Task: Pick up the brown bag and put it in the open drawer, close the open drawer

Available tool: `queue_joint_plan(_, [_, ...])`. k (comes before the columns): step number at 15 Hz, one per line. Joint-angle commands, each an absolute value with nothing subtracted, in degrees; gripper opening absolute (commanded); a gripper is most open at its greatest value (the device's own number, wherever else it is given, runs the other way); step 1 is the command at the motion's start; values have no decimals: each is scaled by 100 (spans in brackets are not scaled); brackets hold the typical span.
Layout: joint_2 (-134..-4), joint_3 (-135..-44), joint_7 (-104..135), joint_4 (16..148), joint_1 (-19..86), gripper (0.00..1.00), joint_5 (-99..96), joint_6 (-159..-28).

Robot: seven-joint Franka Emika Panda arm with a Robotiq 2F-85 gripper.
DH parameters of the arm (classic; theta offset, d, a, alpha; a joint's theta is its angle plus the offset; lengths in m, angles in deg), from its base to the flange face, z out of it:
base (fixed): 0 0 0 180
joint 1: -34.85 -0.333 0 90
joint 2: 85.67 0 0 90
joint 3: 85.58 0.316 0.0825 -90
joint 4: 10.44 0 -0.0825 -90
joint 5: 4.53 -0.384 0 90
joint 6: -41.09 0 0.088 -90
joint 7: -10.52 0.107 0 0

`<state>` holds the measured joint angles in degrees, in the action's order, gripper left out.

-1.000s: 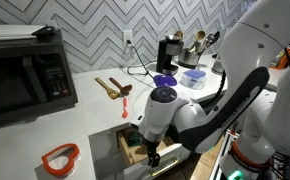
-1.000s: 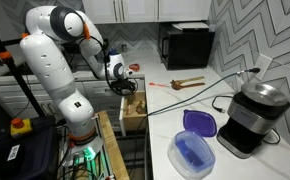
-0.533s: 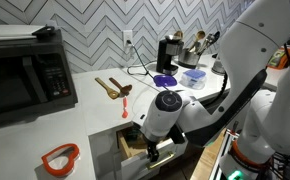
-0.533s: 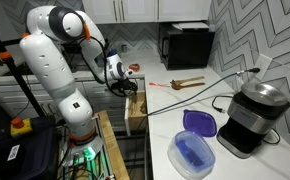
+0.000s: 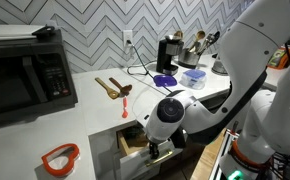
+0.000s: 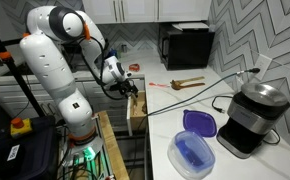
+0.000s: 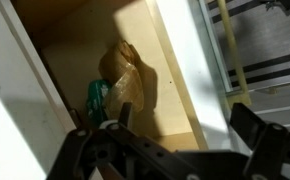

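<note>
The brown bag [image 7: 125, 82] lies inside the open drawer [image 7: 180, 70], on its floor and close against a green packet [image 7: 95, 96] on one side; in one exterior view the arm hides it. It looks like thin crumpled paper, so it is probably light and soft. It would likely give under pressure rather than resist, rustle and fold instead of slipping, and it holds no fixed shape. If it had to be taken up again, the gathered, pinched upper part would give the surest hold, since a grip across the fuller body would only crush it. In the wrist view its long axis runs roughly along the drawer's pale side wall, with the narrower, scrunched end towards the top of the picture and the wider body nearer the camera. Whether it lies flat or leans on the packet cannot be told. The gripper [image 7: 175, 150] hangs above the drawer, and its fingers [image 7: 265, 140] are spread wide, astride the drawer's front panel. In an exterior view the gripper [image 5: 152, 152] sits low over the drawer [image 5: 125, 135] at the edge of the white worktop [image 5: 85, 120]; in an exterior view [image 6: 131, 88] it hovers just above the drawer's [image 6: 135, 112] upper edge. With the bag placed, closing the drawer appears to be what remains.
</note>
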<state>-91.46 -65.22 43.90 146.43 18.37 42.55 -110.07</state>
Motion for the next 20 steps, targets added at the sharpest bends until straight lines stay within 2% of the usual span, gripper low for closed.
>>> queue_joint_plan(1, [-9064,-6376,5266,14546,1820,100,4263,-10473])
queue_joint_plan(20, [-8934,-6439,6993,14232,1690,100,514,-9537])
